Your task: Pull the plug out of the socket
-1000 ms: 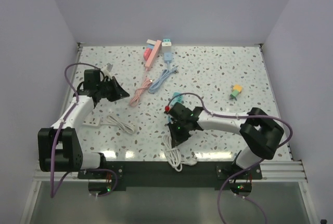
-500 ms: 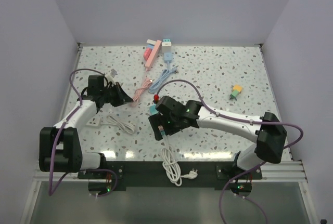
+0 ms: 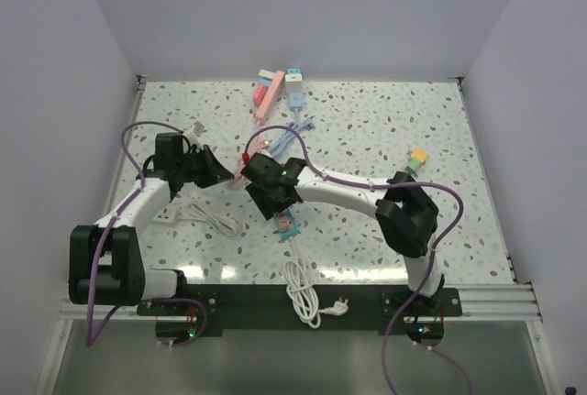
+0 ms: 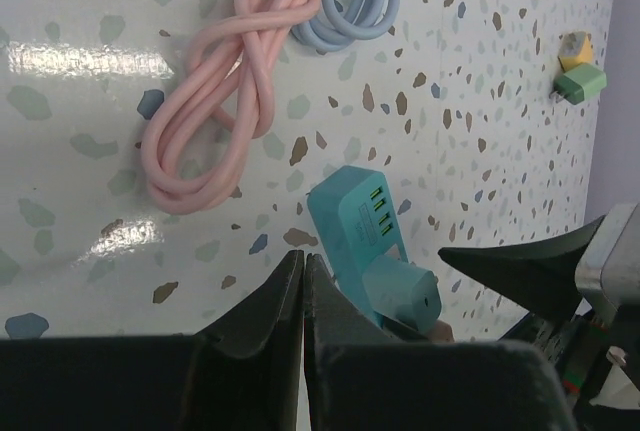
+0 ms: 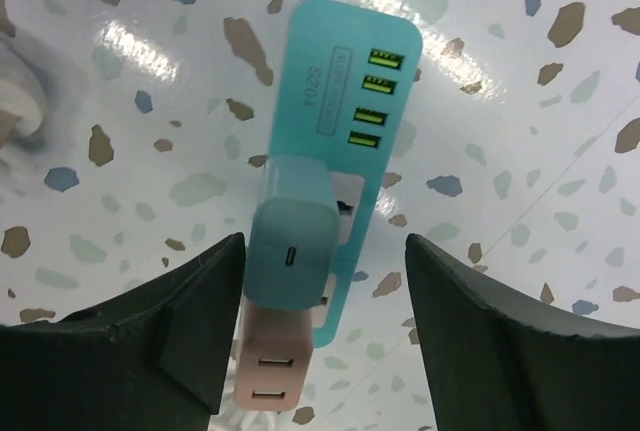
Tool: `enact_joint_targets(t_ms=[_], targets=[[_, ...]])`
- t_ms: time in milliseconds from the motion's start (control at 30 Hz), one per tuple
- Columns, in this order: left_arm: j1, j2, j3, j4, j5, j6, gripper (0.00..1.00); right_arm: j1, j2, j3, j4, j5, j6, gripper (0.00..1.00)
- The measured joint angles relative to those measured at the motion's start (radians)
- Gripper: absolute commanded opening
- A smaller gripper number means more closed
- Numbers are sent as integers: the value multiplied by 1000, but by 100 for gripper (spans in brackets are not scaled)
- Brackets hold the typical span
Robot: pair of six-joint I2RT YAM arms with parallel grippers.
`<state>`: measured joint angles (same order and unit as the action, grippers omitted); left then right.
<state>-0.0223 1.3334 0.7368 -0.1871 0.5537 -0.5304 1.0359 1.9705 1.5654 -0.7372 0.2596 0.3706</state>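
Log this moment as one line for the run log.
right gripper: jaws open, astride teal plug | plug: seated in teal power strip | left gripper: jaws shut, empty, near strip

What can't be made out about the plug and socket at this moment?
- Right wrist: the teal plug hides its own pins, so its seating depth in the teal socket strip is unclear.
- Top view: the right gripper covers most of the strip; the plug cannot be told apart.
- Left wrist: the shut left gripper hides the strip's near end.

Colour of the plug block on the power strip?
Teal plug block, matching the strip; best in right wrist view.
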Motion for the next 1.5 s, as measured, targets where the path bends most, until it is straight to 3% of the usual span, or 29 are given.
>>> enact_joint_targets(t_ms=[233, 433, 500, 567, 833, 1033, 1267, 1500], targets=[[0, -24, -37, 23, -3, -10, 11, -37, 13, 23, 19, -18, -26, 47], [-1, -23, -77, 63, 13, -27, 17, -58, 53, 23, 45, -100, -20, 45], [-5, -20, -80, 76, 19, -33, 19, -61, 63, 16, 51, -113, -14, 26], [-14, -12, -80, 95, 25, -37, 23, -68, 63, 14, 56, -123, 2, 0], [-86, 60, -80, 185, 40, -89, 59, -136, -43, -132, 161, -225, 57, 0], [-158, 105, -94, 337, 42, -171, 73, -258, -189, -279, 257, -368, 142, 0], [-247, 176, -111, 510, 29, -273, 81, -275, -234, -329, 385, -494, 208, 0], [-320, 201, -101, 573, -28, -317, 74, -280, -253, -379, 468, -550, 259, 0]])
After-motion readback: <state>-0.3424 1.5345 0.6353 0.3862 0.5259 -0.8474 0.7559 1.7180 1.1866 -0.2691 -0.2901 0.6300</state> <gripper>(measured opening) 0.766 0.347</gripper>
